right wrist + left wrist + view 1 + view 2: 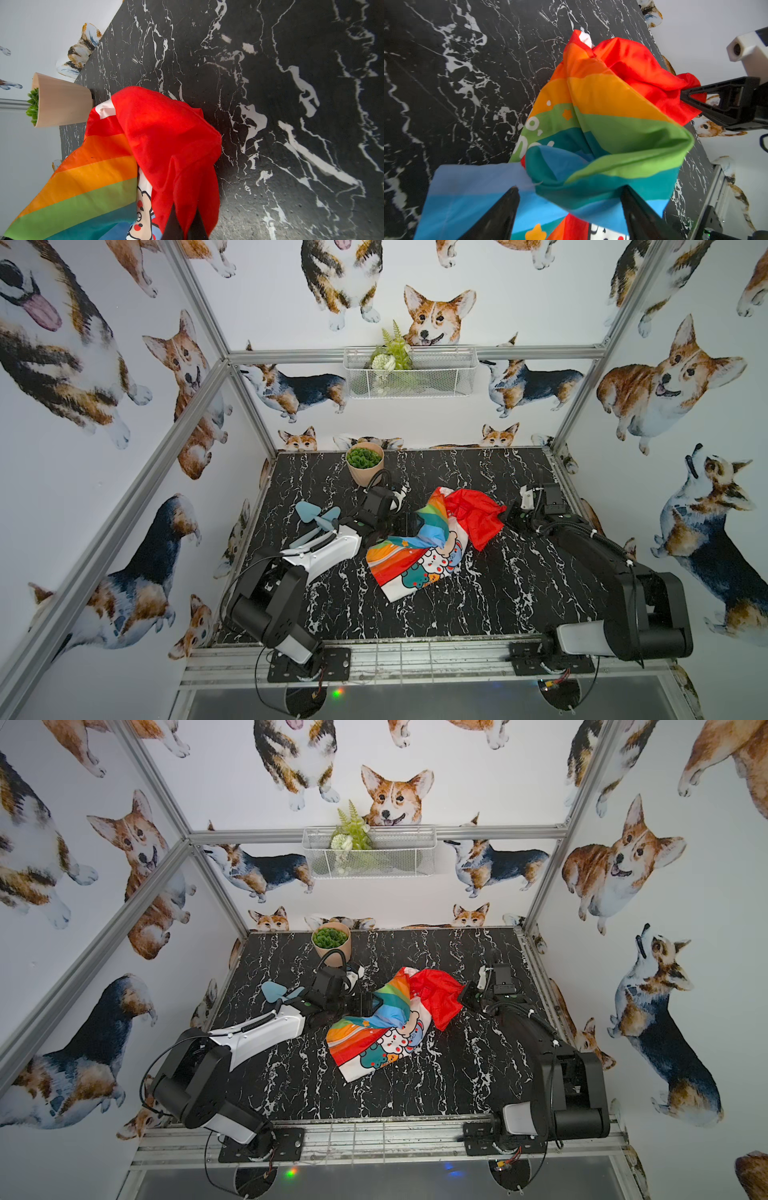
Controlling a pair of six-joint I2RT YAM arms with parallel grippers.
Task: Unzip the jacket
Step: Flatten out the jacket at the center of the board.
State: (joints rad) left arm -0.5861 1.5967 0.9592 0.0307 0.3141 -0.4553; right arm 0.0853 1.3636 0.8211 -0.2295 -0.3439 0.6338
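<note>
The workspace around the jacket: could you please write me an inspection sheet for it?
Surface: black tabletop with white veining.
Job's things: jacket crumpled mid-table, red hood towards the right arm; zipper not made out.
Clutter: potted plant at the back; pale blue item behind the left arm, partly hidden.
Grippers: left gripper open, astride a rainbow fold; right gripper shut on the red hood.
Cables: black cable loops above the left wrist, off the cloth.
Surroundings: corgi-print walls, aluminium frame, wire basket with greenery on the back wall.

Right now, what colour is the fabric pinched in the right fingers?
Red: the hood, clearest in the right wrist view.
</note>
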